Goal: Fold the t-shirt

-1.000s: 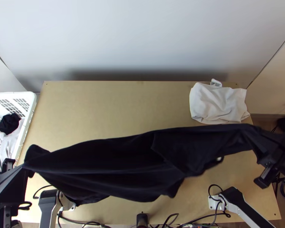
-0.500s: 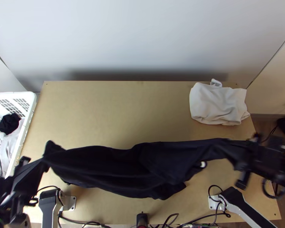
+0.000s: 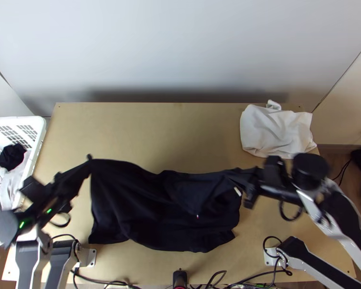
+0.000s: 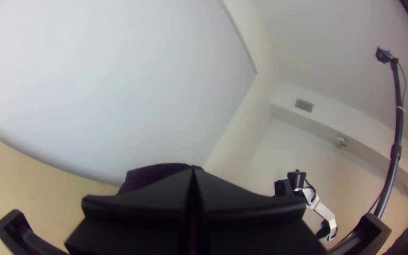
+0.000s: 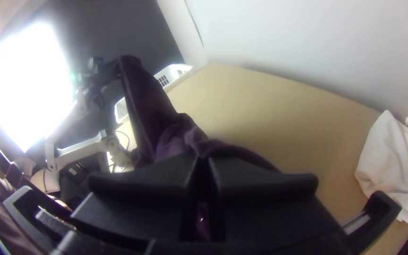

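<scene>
The black t-shirt [image 3: 154,214] spans the gap between the arms at the near side of the surface [image 3: 132,132], its long axis running crosswise. The left pincer [image 4: 194,172] pinches one far corner, the right pincer [image 5: 203,165] the opposite end. The far edge sags between them, so laying it flat probably needs both drawing apart evenly.

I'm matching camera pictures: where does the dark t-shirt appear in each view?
Top view: the t-shirt spans the near part of the table.
Left wrist view: some of it, just beyond the left gripper.
Right wrist view: it stretches from the right gripper to the left gripper.
Shared landmark: the table.
</scene>
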